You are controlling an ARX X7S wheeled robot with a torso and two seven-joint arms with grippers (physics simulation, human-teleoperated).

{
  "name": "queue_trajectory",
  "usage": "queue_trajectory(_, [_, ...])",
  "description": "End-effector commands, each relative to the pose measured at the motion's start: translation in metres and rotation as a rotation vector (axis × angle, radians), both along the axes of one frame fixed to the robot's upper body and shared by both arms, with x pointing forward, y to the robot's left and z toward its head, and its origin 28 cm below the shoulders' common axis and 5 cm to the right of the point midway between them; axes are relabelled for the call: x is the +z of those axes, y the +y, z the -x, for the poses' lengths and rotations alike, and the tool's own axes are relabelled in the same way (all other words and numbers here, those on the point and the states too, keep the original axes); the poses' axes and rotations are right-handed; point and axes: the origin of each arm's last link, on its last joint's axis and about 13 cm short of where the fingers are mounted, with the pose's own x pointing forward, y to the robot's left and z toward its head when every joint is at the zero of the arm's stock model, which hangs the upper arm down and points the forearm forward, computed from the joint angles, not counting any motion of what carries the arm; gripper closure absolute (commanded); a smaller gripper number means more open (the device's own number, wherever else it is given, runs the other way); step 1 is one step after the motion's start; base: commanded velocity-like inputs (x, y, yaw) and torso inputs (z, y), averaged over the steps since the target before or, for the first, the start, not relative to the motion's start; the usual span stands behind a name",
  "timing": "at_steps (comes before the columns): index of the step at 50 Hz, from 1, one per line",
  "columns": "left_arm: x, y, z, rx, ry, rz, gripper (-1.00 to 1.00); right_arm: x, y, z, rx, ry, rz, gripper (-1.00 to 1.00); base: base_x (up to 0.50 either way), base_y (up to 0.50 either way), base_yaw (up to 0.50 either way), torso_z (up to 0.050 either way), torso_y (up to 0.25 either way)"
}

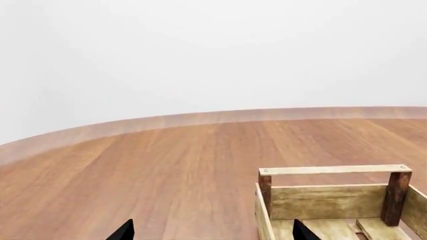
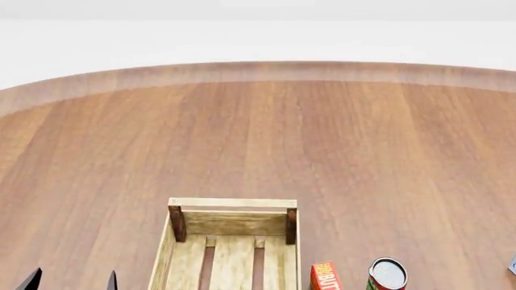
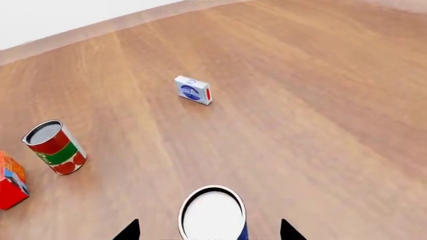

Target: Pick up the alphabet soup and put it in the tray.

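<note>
Right claw (image 3: 209,231) spread wide around white-topped soup can (image 3: 212,212), not gripping; left claw (image 1: 212,231) open beside wooden tray (image 1: 331,201).

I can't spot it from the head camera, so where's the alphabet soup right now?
Only the right wrist view shows the alphabet soup: upright on the table, between the open right pincer fingertips, apart from the red-and-green can.

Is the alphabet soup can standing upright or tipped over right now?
Upright. In the right wrist view the alphabet soup shows its round white top facing up, between the right gripper fingertips, which stand apart on either side of it.
</note>
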Motion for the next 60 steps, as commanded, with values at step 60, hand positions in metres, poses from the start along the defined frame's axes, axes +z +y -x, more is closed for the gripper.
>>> queue_trajectory(60, [0.001,0.002,0.002,0.009,0.0,0.0,-1.0,-0.039,-0.002,-0.041,0.016,0.091,-0.022,-1.0,0.0,0.0,0.0,0.0,0.0])
